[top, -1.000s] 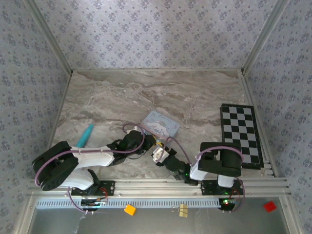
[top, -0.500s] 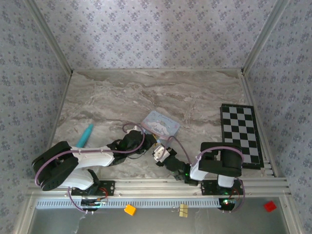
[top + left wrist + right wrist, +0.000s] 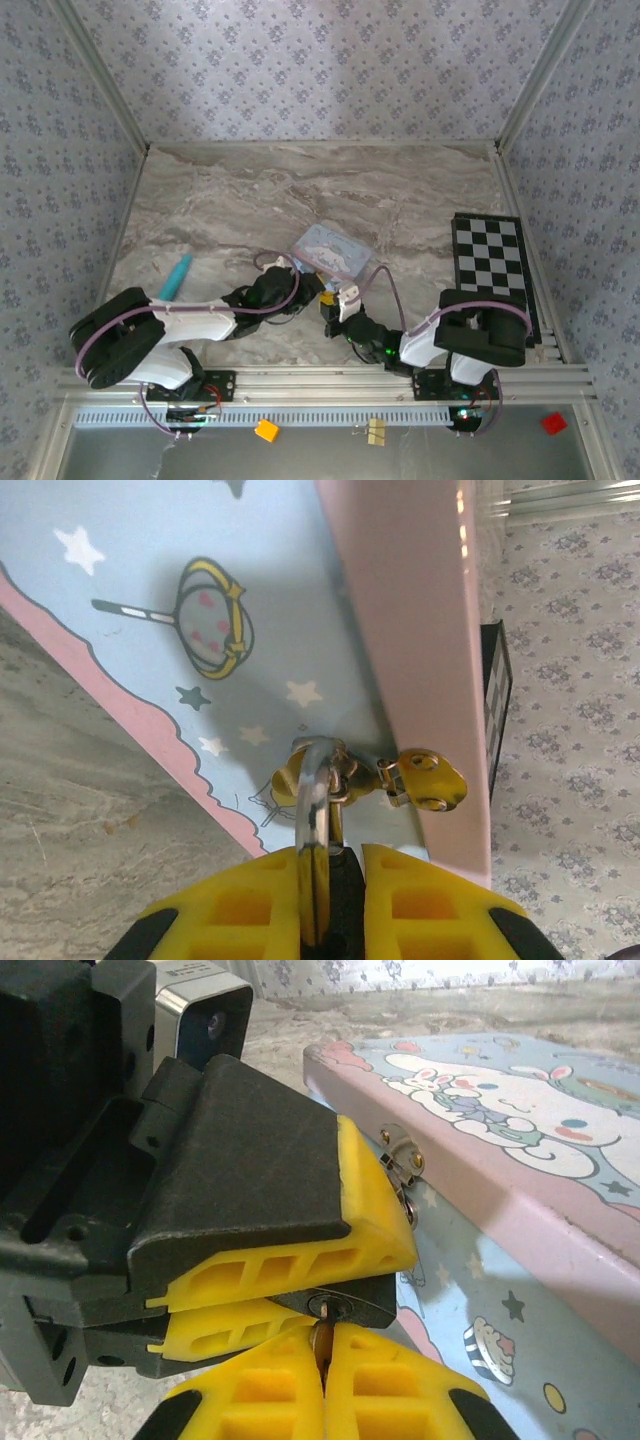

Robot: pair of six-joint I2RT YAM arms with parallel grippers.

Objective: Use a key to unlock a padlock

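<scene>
Progress: mid-task, by the look of it. Key mated with lock, shackle not yet popped.
Done: padlock (image 3: 347,1306) gripped, key (image 3: 321,1341) gripped, blade lined up and apparently seated in the keyway.
Left: turn key, free shackle (image 3: 312,810) from the hasp (image 3: 425,780). Depth of insertion hard to tell.
Left claw (image 3: 335,868): narrow, clamped on the padlock body, shackle sticking out between the fingers.
Right claw (image 3: 324,1385): pinched tight on the key, only a sliver of blade showing above the tips, head hidden.
Padlock location: hanging off the front hasp of the tin (image 3: 520,1190), well above the surface (image 3: 250,200), between the two claws.
Padlock: small dark body, round bright keyway face, thin polished silver shackle.
Key: thin metal blade, dull brassy tint.
Pads (image 3: 300,1270): yellow, ribbed with open cells, look rubbery, on black hard backing.
Tin: light blue, printed stars and cartoon rabbit, pink lid edge, smooth painted metal.
Hasp: small gold-toned, shiny, rounded.
Surface: marble-look, grey-beige veining, matte.
</scene>
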